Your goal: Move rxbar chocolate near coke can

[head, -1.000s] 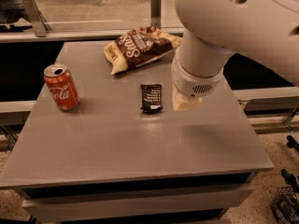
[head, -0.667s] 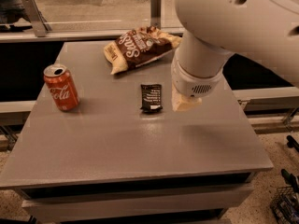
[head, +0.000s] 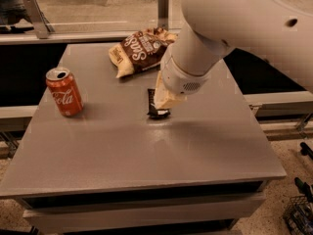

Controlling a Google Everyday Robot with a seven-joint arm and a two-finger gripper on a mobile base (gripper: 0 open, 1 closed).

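Observation:
The rxbar chocolate [head: 157,112], a small flat black wrapper, lies near the middle of the grey table [head: 127,155]. My gripper [head: 165,97] hangs from the big white arm right over the bar's right part and hides much of it. The coke can [head: 64,92], red with white script and a silver top, stands upright at the table's left side, well apart from the bar.
A large brown chip bag [head: 139,50] lies at the back of the table, just behind the bar and the gripper. A metal rail and glass partition [head: 98,35] run along the table's far edge. The table's right edge drops to the floor.
My arm has swung left, so the gripper now stands over the bar instead of to its right. The bar, the can and the bag have not moved.

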